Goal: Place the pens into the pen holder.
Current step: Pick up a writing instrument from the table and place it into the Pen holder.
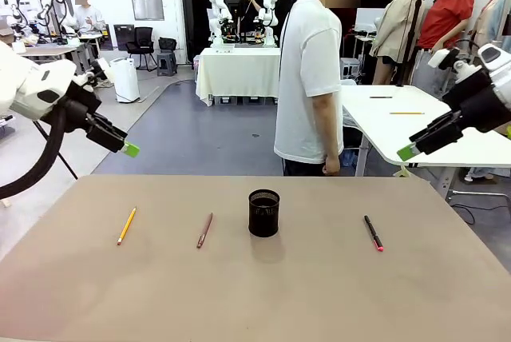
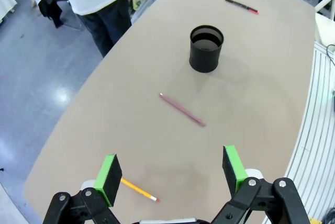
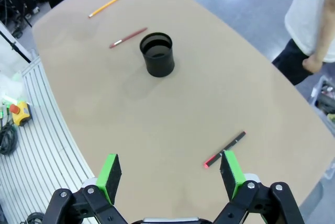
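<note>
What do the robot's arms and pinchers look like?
Both are white and rounded: the left arm and the right arm. Each ends in a black gripper with two straight fingers, the left gripper and the right gripper, tipped with bright green pads. A thick black cable loops down from the left arm.

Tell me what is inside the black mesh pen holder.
Nothing shows inside the pen holder: no pen rises above its rim. The pencil, brown pen and black pen all lie on the table. Its near wall hides part of its floor.
</note>
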`<action>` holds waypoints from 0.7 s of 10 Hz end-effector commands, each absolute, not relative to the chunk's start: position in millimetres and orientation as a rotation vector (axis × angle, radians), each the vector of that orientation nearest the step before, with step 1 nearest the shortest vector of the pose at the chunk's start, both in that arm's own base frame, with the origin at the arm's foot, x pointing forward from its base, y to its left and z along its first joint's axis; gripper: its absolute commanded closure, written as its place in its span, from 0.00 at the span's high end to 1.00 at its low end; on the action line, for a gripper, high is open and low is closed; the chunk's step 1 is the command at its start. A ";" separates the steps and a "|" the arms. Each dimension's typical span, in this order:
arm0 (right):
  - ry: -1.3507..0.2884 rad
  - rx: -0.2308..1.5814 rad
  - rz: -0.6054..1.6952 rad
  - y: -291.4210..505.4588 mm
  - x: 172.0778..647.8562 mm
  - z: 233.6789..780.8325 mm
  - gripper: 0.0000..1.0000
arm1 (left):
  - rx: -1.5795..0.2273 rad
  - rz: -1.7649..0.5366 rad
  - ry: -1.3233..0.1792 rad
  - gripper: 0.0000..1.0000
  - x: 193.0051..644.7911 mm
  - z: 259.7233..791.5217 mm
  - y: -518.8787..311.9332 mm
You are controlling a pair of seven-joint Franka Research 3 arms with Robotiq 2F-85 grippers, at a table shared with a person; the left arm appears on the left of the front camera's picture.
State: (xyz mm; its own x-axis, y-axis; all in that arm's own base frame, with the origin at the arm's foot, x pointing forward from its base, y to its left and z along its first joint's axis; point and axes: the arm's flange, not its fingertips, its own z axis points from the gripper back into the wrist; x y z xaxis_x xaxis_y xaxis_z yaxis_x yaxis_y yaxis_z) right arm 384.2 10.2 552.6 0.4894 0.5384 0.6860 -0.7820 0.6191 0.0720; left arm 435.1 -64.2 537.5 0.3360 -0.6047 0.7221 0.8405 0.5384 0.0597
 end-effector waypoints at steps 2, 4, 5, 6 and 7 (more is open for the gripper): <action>-0.700 0.401 0.832 -4.0 385.9 571.0 1.00 | -0.372 -0.972 -0.789 1.00 438.9 537.3 -63.0; -0.703 0.403 0.828 -0.4 388.4 572.7 1.00 | -0.370 -0.956 -0.803 1.00 437.2 539.3 -62.1; -0.697 0.394 0.847 0.2 390.0 569.7 1.00 | -0.331 -0.953 -0.801 1.00 437.5 535.6 -64.5; -0.689 0.379 0.811 -5.7 383.7 572.1 1.00 | -0.356 -0.955 -0.775 1.00 436.3 539.3 -64.2; -0.689 0.379 0.811 -5.7 383.7 572.1 1.00 | -0.356 -0.955 -0.775 1.00 436.3 539.3 -64.2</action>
State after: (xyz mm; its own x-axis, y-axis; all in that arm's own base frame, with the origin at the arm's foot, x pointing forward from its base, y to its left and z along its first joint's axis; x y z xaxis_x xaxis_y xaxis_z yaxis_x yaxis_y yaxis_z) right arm 383.9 -3.4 571.3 0.4956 0.5410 0.6795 -0.7641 0.6436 0.0448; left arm 436.3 -64.1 539.3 0.3431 -0.5980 0.7244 0.8309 0.5528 0.0628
